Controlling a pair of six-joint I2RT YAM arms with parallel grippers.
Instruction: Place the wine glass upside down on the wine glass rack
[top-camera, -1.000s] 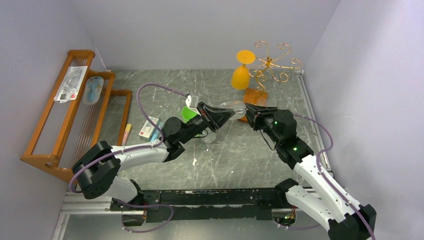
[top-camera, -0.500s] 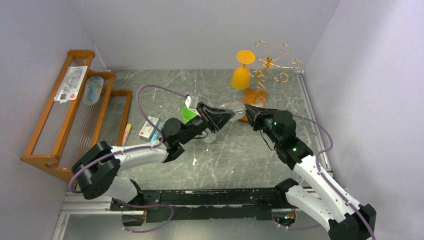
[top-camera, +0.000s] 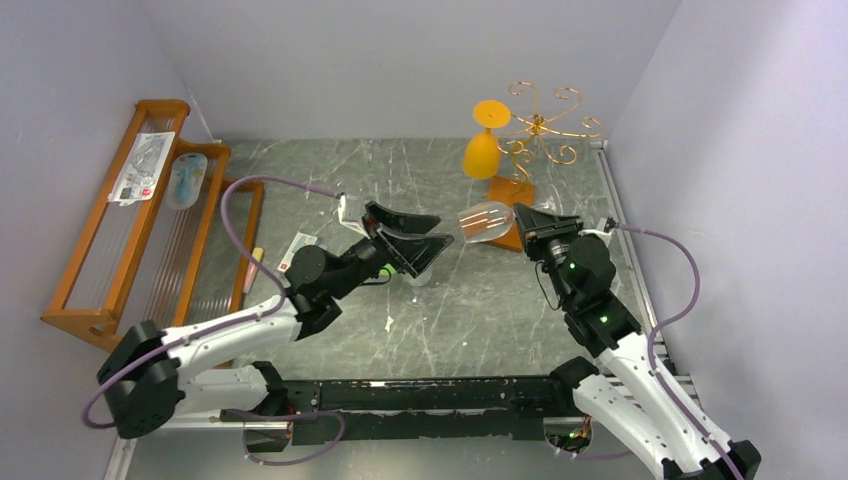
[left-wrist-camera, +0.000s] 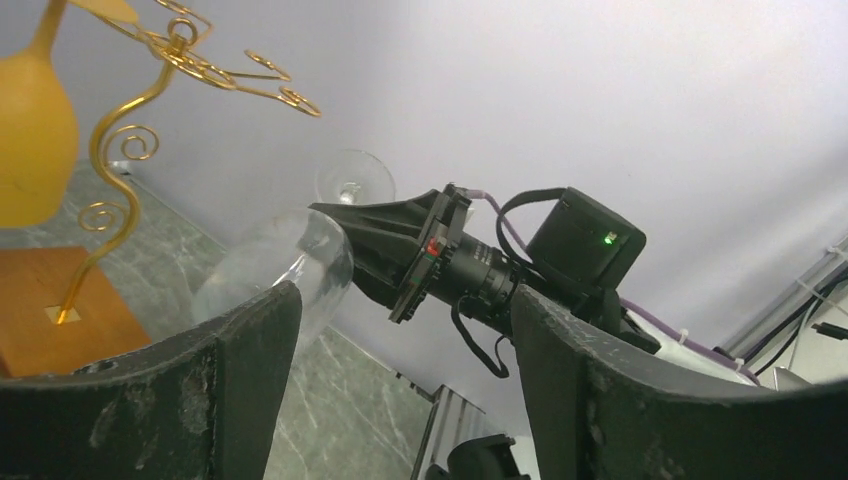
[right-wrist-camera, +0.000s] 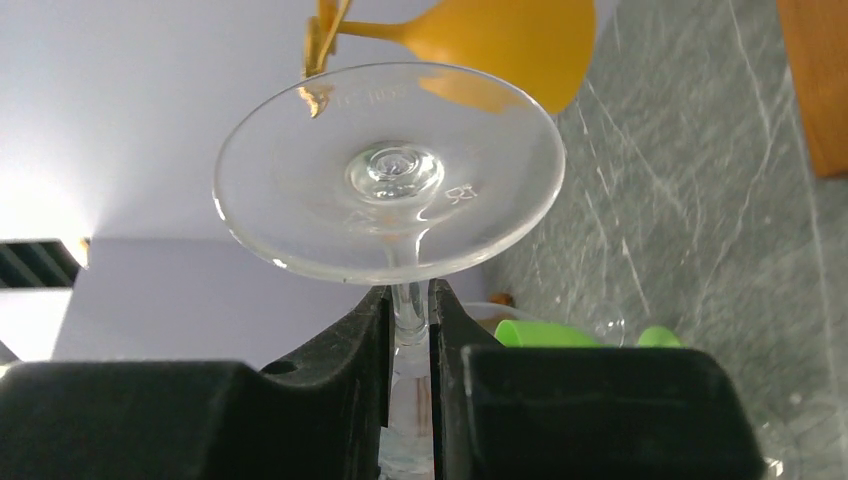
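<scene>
Right wrist view shows the wine glass (right-wrist-camera: 390, 175) gripped by its stem between the fingers of the right pincer (right-wrist-camera: 408, 305), which are closed tight on it, with the foot facing the camera. Seen from above, the glass lies roughly level in the air, near the wine glass rack (top-camera: 545, 128). Its bowl points at the left pincer (top-camera: 445, 230), whose jaws gape wide and hold nothing. An orange glass (top-camera: 481, 152) hangs upside down on the rack, over the marbled surface (top-camera: 450, 300).

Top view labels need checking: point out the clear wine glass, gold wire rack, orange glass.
clear wine glass (top-camera: 486, 220), top view, bowl.
gold wire rack (top-camera: 538, 124), top view, scroll hub.
orange glass (top-camera: 481, 154), top view, bowl.
</scene>
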